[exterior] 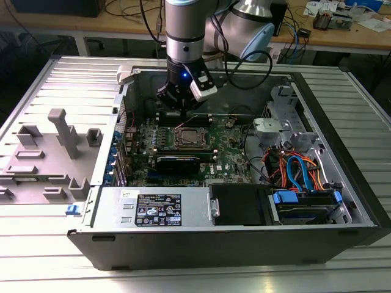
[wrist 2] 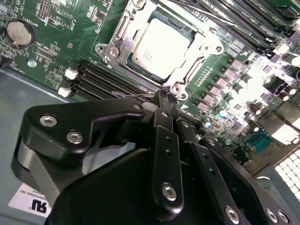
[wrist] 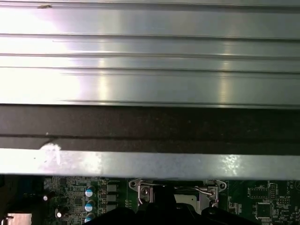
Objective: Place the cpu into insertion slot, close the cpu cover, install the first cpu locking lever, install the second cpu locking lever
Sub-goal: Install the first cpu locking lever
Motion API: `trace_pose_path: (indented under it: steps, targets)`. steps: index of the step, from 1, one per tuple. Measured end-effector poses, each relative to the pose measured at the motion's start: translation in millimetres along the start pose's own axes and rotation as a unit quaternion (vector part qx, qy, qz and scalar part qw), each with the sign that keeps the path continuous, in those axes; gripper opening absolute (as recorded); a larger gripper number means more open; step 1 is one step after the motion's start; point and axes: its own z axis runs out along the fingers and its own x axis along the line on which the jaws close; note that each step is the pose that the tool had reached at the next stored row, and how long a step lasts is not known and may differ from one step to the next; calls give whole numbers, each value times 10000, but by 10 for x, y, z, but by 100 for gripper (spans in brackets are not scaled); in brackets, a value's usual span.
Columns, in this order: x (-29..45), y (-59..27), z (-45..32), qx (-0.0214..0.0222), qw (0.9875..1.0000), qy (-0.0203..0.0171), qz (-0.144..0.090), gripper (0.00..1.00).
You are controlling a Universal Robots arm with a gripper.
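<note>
Gripper point(exterior: 181, 99) on your arm hangs low inside the open computer case point(exterior: 342, 201), over the green board point(exterior: 231, 157) and just behind the socket point(exterior: 192, 138) as the exterior view sees it. In the second wrist view its black fingers point(wrist 2: 165, 140) run together to a point, tips closed with no gap showing; you can't tell whether anything thin is pinched there. That point sits just beside one corner of the socket, close to a screw post point(wrist 2: 176, 88); touching or not, can't tell. Chip point(wrist 2: 161, 43) lies flat in the socket, dull silver top facing up. Cover point(wrist 2: 118, 44) is down flat around it, chip showing through its window. Thin wire lever point(wrist 2: 220, 19) runs along the socket's far edge, next to the long black memory slots point(wrist 2: 243, 14). Coin battery point(wrist 2: 19, 32) is well apart from the socket. Case rests on a ribbed metal table point(exterior: 55, 256)
</note>
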Motion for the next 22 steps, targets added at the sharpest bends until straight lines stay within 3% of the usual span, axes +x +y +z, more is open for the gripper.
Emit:
trace_pose_path:
  steps: [11, 22]
  targets:
    - [-17, 49, 24, 8, 10000, 1, 5, 11]
    - [-89, 114, 81, 17, 10000, 1, 5, 11]
